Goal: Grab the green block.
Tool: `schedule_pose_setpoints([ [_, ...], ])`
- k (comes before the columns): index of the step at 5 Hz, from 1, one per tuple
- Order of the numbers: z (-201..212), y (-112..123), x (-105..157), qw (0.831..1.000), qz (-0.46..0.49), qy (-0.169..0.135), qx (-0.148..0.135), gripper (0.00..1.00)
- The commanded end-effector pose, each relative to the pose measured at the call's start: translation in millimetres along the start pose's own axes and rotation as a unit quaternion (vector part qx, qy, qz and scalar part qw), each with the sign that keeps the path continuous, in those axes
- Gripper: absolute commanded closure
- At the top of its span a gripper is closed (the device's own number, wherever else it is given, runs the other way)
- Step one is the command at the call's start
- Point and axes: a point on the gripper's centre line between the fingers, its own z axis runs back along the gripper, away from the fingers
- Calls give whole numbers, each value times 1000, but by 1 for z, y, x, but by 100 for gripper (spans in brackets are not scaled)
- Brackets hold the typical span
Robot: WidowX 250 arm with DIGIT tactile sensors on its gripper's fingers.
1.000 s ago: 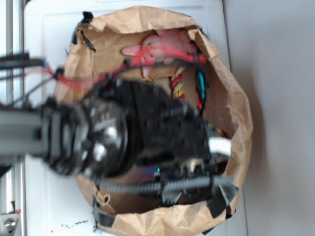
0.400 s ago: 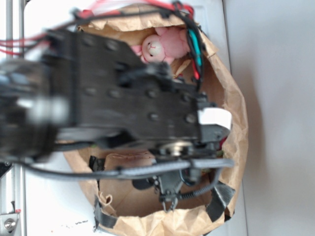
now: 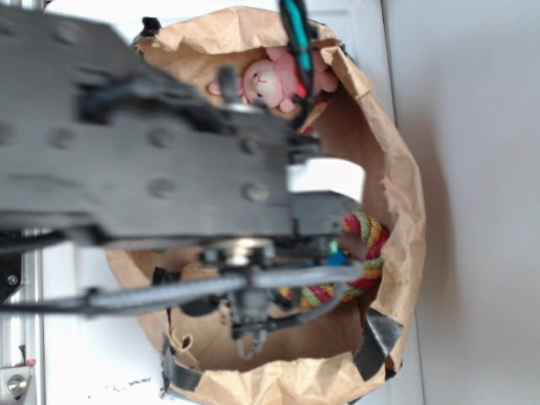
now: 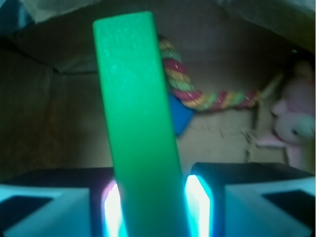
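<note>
Pinching the flat, smooth green block (image 4: 136, 123) tight, the gripper (image 4: 153, 207) held it up above the brown paper bag's (image 4: 59, 118) floor.

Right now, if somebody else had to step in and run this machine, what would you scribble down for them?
Gripper: shut on the green block, which stands up between the fingers, one at each side.
Surroundings: arm is over the paper bag. Inside lie a striped rope toy, a pink plush toy and a blue block, seen behind the green one.
Done: the grab looks made.
Left: probably only to keep the hold; whether the block is off the bag floor cannot be told.
</note>
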Motion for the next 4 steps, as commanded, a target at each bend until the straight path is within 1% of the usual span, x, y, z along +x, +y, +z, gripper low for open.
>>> schedule_pose_setpoints([
  [1,42,16,-3,999,21,-34,36,100],
  [2,48,19,-4,997,31,-44,54,100],
  [3,47,19,-2,997,34,-50,55,100],
  [4,45,13,1,996,26,-60,59,100],
])
